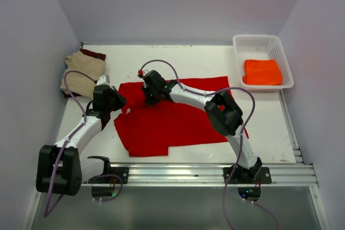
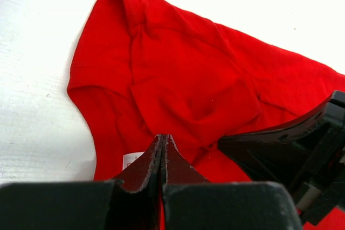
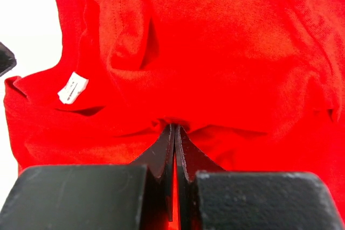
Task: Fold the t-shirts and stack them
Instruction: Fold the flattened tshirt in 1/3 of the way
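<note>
A bright red t-shirt point(image 1: 172, 119) lies spread across the middle of the table. Its white neck label point(image 3: 73, 87) shows beside the collar. My left gripper point(image 1: 116, 103) sits at the shirt's left edge, its jaws pressed together on nothing, above the red cloth point(image 2: 183, 79). My right gripper point(image 1: 150, 92) is at the shirt's upper left, shut on a puckered pinch of the same cloth point(image 3: 175, 126). A tan t-shirt point(image 1: 81, 71) lies bunched at the back left on a dark maroon one point(image 1: 96, 54). An orange t-shirt point(image 1: 262, 72) lies folded in the basket.
A white plastic basket point(image 1: 259, 39) stands at the back right corner. The right arm's dark wrist point(image 2: 302, 149) fills the lower right of the left wrist view. Grey walls close in the table on three sides; a metal rail point(image 1: 178, 172) runs along its near edge.
</note>
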Tool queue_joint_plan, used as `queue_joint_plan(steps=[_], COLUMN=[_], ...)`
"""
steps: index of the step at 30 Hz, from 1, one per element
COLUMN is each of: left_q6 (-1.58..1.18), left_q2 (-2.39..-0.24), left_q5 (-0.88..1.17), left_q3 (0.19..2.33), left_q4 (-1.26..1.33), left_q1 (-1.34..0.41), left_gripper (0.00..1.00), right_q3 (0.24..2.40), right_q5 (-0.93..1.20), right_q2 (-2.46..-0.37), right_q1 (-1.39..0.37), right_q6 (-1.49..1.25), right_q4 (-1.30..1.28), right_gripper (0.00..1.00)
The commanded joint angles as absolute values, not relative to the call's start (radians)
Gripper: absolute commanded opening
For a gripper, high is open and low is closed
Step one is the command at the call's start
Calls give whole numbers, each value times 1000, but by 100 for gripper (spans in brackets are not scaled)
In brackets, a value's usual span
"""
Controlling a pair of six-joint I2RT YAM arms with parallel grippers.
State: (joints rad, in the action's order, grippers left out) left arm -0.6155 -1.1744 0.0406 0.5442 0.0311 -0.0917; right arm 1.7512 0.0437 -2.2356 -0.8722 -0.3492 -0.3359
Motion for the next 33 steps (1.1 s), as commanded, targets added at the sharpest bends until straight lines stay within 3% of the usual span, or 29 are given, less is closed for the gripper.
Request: queue_joint_plan(steps=[1,27,28,30,33], left_q6=[-592,-572,-571,-565,-561], left_q2=[-1173,-1244,-1252,-1279,-1296], left_q5=[37,66,72,81,87], left_q3=[541,561,563,571,571], left_q4=[43,21,21,18,26], left_q1=[-83,-84,-84,-87,-94], left_gripper=[0,0,0,0,0], right_q3=[1747,1707,1706,1695,1687], right_q5=[28,-89,-94,-95,-100], right_q2=[-2143,-2029,-2031,-2034,-2034], right_q1=[-871,-874,-874,-874,-874], right_q6=[-310,-256,-256,-255,-256], right_q4=[-365,-653,-660,-666,-667], right_gripper=[0,0,3,25,49])
